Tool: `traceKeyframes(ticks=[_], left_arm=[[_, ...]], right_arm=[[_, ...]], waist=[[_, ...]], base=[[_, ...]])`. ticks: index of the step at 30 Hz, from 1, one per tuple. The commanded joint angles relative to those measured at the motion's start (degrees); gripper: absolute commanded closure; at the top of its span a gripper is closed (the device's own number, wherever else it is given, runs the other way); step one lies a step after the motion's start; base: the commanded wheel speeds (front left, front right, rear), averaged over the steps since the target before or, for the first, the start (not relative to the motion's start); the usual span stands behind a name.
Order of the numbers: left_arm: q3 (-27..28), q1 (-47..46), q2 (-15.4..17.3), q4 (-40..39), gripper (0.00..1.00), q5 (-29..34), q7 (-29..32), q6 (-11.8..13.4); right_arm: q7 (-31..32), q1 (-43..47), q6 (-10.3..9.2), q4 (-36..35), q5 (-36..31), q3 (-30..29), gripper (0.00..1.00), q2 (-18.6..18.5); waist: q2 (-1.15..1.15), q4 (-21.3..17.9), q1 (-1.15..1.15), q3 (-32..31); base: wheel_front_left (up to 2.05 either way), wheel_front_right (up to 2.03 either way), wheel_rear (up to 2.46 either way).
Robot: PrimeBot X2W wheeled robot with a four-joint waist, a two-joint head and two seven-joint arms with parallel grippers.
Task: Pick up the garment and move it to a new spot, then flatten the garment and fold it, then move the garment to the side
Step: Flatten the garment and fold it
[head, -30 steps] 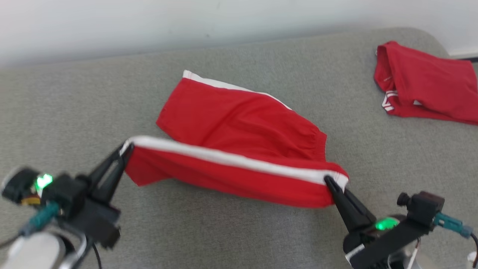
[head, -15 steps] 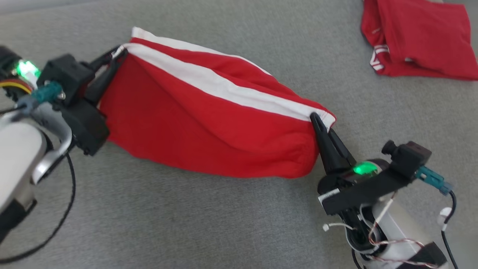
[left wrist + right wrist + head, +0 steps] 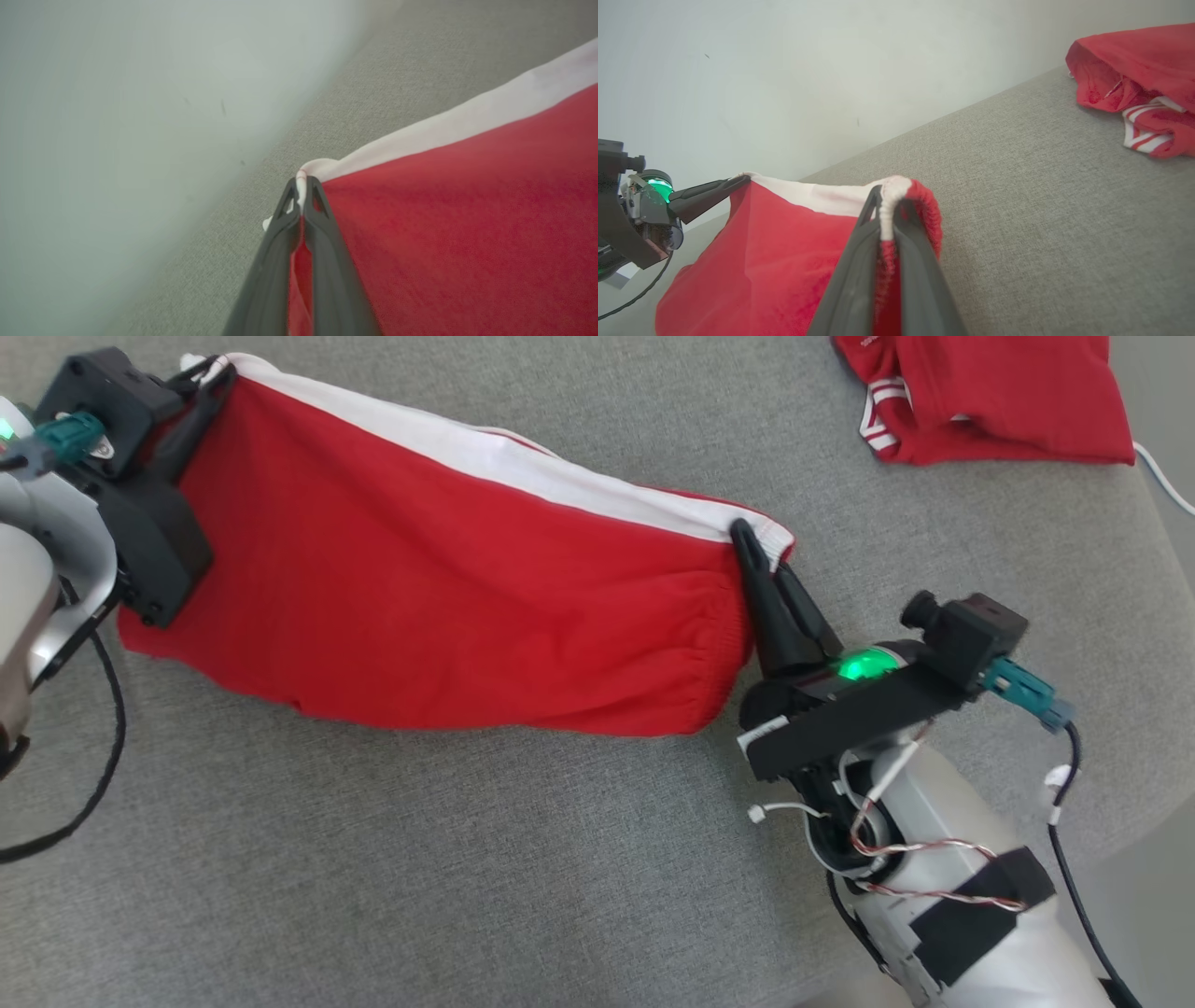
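We work over a grey cushion (image 3: 485, 877), the widest thing here. Across its far left part the red garment (image 3: 439, 597) is stretched between our two arms, with its white band along the top edge and the red cloth hanging below it. A folded red cloth (image 3: 999, 401) lies at the cushion's far right corner, well apart. Our left gripper (image 3: 213, 378) is clenched on the garment's white-banded corner near the far left edge. Our right gripper (image 3: 752, 537) is clenched on the gathered waistband corner, nearer the cushion's right edge.
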Motion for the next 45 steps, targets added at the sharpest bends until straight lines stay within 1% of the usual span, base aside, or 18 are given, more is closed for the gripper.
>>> traceKeyframes(ticks=[1,2,3,4,5,8,14,20,24,27,32,40,45], left_arm=[[-1.12,-1.36,-0.49,2.5,1.0,-1.45,-0.93,0.14],[-1.67,-1.58,-0.84,3.51,1.0,-1.98,-1.38,0.14],[-2.11,-1.85,-1.26,4.5,0.73,-2.08,-2.11,0.14],[-2.39,-2.11,-1.56,5.48,0.02,-2.35,-2.83,0.14],[-2.82,-2.21,-1.86,6.54,0.0,-2.4,-3.69,0.14],[-3.34,-2.29,-2.38,8.43,0.0,-2.48,-5.14,0.14],[-3.87,-0.58,-4.45,12.45,0.0,-4.88,-8.2,0.14],[-3.43,2.26,-4.86,13.72,0.0,-6.56,-9.65,0.14],[-2.93,4.19,-4.76,13.36,0.0,-7.23,-9.87,0.14],[-1.83,4.99,-4.88,12.46,0.0,-6.97,-9.89,0.14],[0.07,6.23,-5.49,11.29,0.0,-5.69,-9.84,0.14],[4.46,10.09,-4.78,9.61,0.0,-3.69,-9.86,0.48],[7.6,13.67,-4.2,8.11,0.0,-2.37,-9.86,1.04]], right_arm=[[-0.13,-1.38,-0.15,1.07,-0.63,0.59,1.0,0.99],[-0.15,-1.71,-0.15,1.66,-0.64,0.78,1.0,1.14],[-0.2,-2.02,-0.15,2.23,-0.7,0.9,0.8,1.27],[-0.24,-2.3,-0.15,2.72,-1.13,1.05,0.38,1.24],[-0.23,-2.49,-0.15,3.16,-1.32,1.21,0.0,1.27],[-0.31,-2.59,-0.15,3.65,-1.82,1.57,0.0,1.14],[-0.48,-0.36,-0.15,2.74,-3.62,1.62,0.0,-0.83],[0.94,3.53,-0.15,0.36,-5.13,-0.27,0.0,-2.18],[3.39,6.59,-0.15,0.02,-5.07,-2.18,0.0,-2.27],[4.98,7.97,-0.15,0.11,-4.38,-3.11,0.0,-2.02],[6.64,8.59,-0.15,0.99,-5.87,-3.82,0.0,-1.77],[5.71,12.13,-0.15,-1.6,-9.04,-6.31,0.0,-2.35],[4.71,15.7,-0.15,-4.72,-11.45,-8.98,0.0,-1.45]], waist=[[-0.01,-0.39,-0.01,0.65],[-0.01,-0.35,-0.01,0.67],[-0.01,-0.3,-0.01,0.64],[-0.01,-0.23,-0.01,0.54],[-0.01,-0.13,-0.01,0.35],[-0.01,0.06,-0.01,-0.1],[-0.01,1.15,-0.01,-2.96],[-0.01,1.99,-0.01,-6.65],[-0.01,2.5,-0.01,-8.46],[-0.01,2.91,-0.01,-9.09],[-0.01,3.94,-0.01,-9.82],[-0.01,4.16,-0.01,-12.81],[-0.01,3.68,-0.01,-14.93]], base=[[0.0,0.0,0.0],[0.0,0.0,0.0],[0.0,0.0,0.0],[0.0,0.0,0.0],[0.0,0.0,0.0],[0.0,0.0,0.0],[0.0,0.0,0.0],[0.0,0.0,0.0],[0.0,0.0,0.0],[0.0,0.0,0.0],[0.0,0.0,0.0],[0.0,0.0,0.0],[0.0,0.0,0.0]])
